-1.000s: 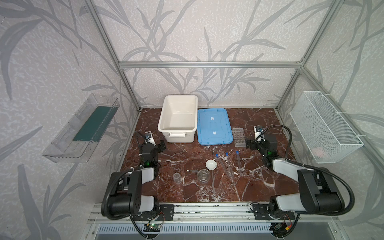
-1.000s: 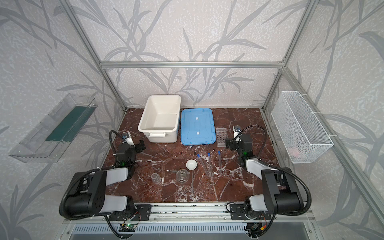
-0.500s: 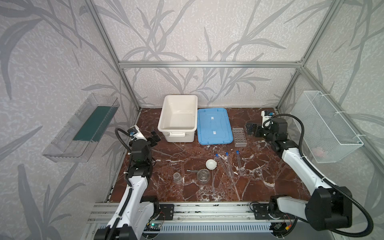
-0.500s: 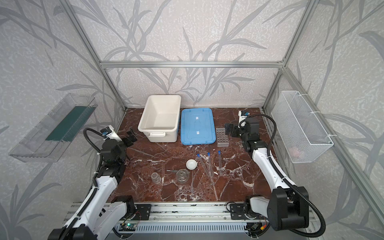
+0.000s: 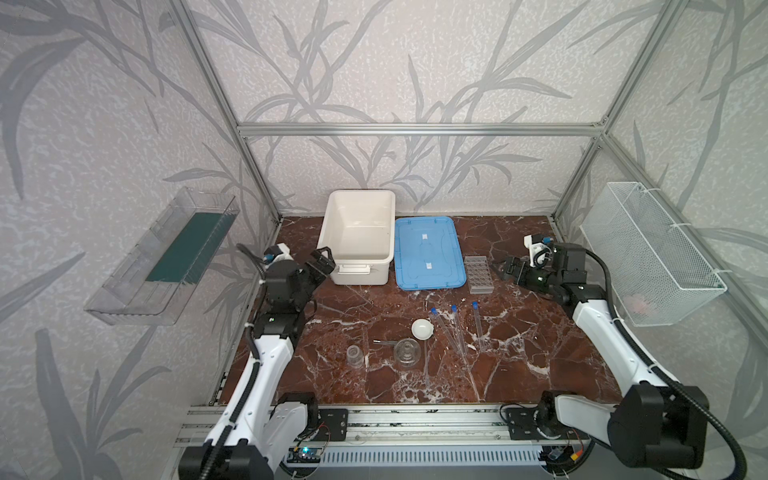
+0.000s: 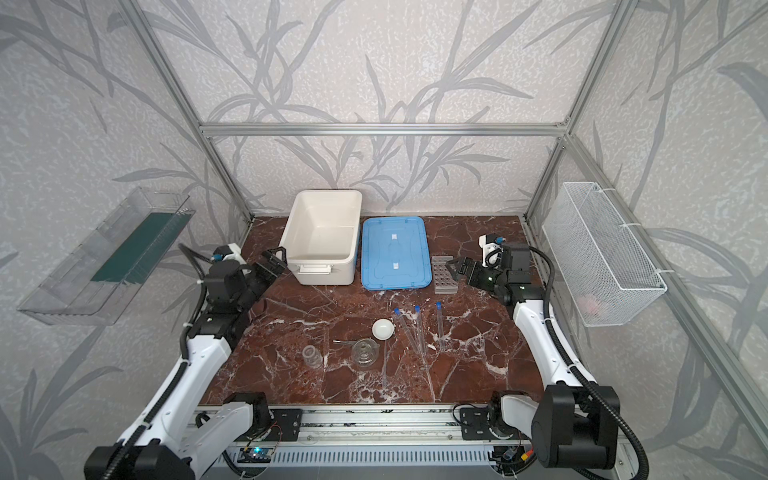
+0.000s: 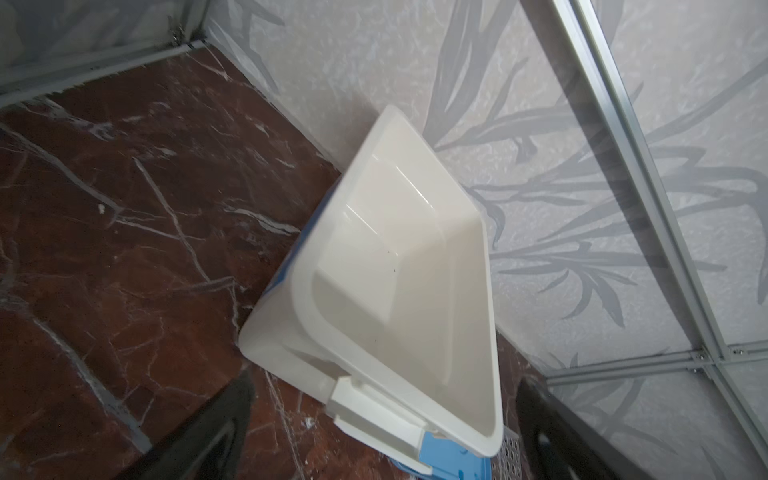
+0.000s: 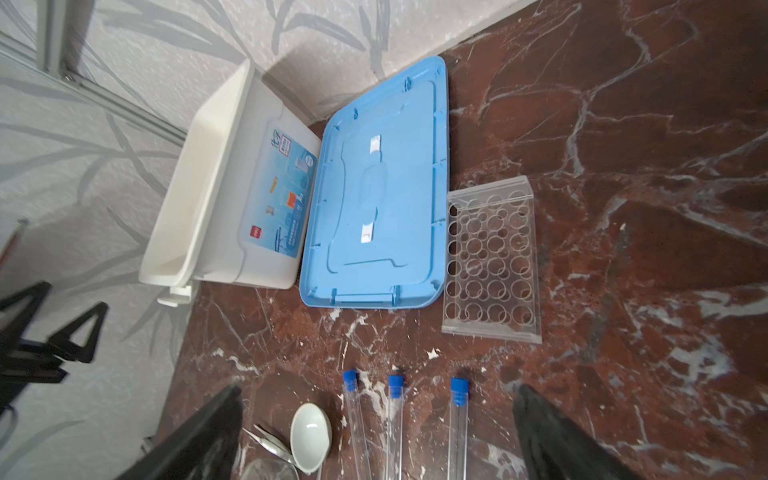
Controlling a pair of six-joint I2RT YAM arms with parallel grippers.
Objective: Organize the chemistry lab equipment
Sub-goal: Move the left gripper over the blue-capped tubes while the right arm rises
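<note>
Test tubes [image 5: 458,330]: three, blue-capped, lying side by side at the middle of the table [image 5: 540,345], caps toward its back edge
Grid rack [image 5: 478,274]: flat on the table, just beside the blue lid [image 5: 428,253], apart from the tubes
White dish [image 5: 422,329]: just beside the tubes, on the left-edge side
Tweezers [image 5: 384,342]: by the dish, tips toward the left edge
Glass vessels [image 5: 406,352]: two, nearer the front edge
Right gripper [image 5: 505,269]: jaws spread, holding nothing, pointing at the rack
Right arm [image 5: 598,328]: stretched along the right edge
Left gripper [image 5: 321,261]: jaws spread, holding nothing, near the white tub [image 5: 360,192]
Left arm [image 5: 266,361]: reaching up along the left edge
Table: red-brown marble, white veins; tub and lid at the back edge
Room: aluminium frame [image 5: 415,129], grey leaf-pattern walls [image 5: 415,62], clear tray [image 5: 162,257] on one side, wire basket [image 5: 648,253] opposite
</note>
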